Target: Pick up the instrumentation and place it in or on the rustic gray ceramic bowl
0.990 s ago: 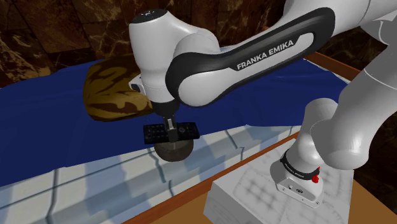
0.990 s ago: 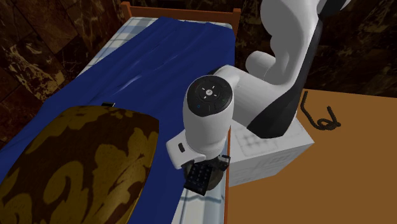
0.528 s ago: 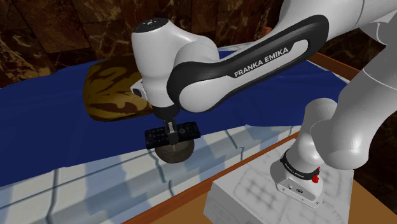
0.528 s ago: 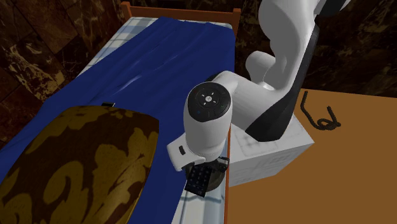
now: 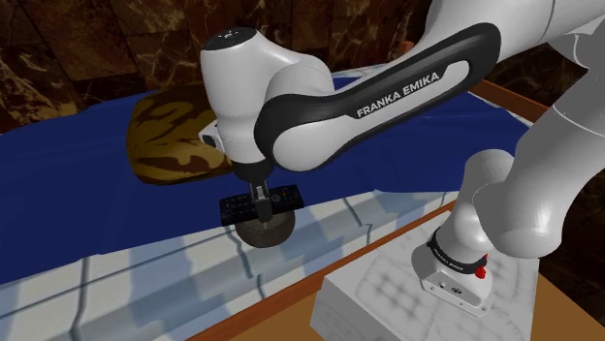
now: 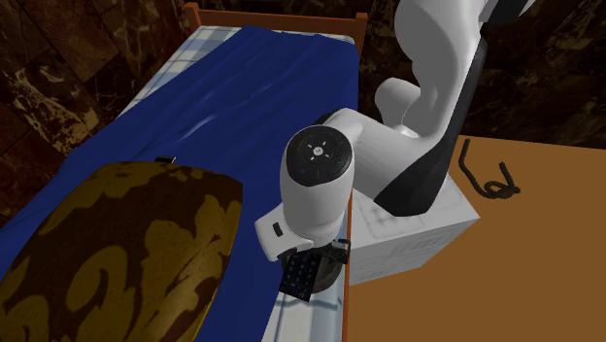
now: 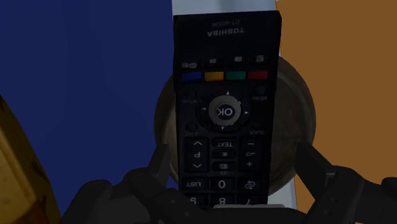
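A black remote control (image 7: pixel 226 114) with coloured buttons lies flat across the round grey-brown bowl (image 7: pixel 296 114), which stands on the pale sheet at the bed's edge. My gripper (image 7: pixel 235 162) hovers right over it, open. Its fingers (image 7: pixel 315 168) stand on either side of the remote, and the one on the wooden side is clearly off it. In the shoulder view the remote (image 5: pixel 281 199) sits on top of the bowl (image 5: pixel 267 232) with the gripper (image 5: pixel 260 201) at its middle. The second exterior view has the remote (image 6: pixel 303 277) under the wrist, and the arm hides most of the bowl.
A brown and gold patterned pillow (image 5: pixel 170 136) lies just behind the bowl on the blue blanket (image 5: pixel 78 194). The bed's wooden rail (image 5: pixel 291 300) runs in front, with the white stand (image 5: pixel 388 291) beside it. A black cord (image 6: pixel 490 180) lies on the brown surface.
The fingers have spread apart and let go of the remote, which now rests on the bowl. The arm sank slightly, then stayed still.
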